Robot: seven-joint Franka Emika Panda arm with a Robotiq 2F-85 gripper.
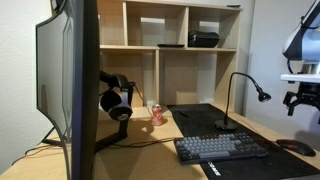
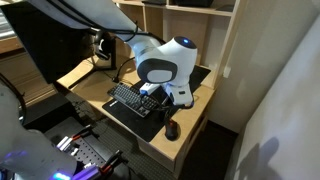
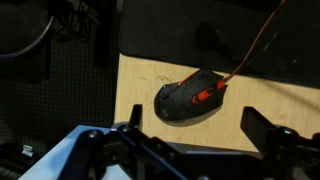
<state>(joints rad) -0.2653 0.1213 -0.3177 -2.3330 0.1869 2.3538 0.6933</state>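
Our gripper [image 3: 195, 140] hangs with jaws spread wide, holding nothing, well above the black mouse [image 3: 190, 100]; it lies on the desk [image 3: 140, 85] near an edge, beside the dark mat [image 1: 197, 118] under the keyboard [image 2: 133, 100]

The tabletop [image 1: 150, 140] carries one mouse [image 3: 190, 100] near a corner, one keyboard [image 1: 220, 148], one monitor [image 1: 70, 80], one headset [image 1: 115, 95], one gooseneck lamp [image 1: 262, 95] and one red can [image 1: 157, 114], while the shelf [image 1: 170, 47] holds one black box [image 1: 203, 39].
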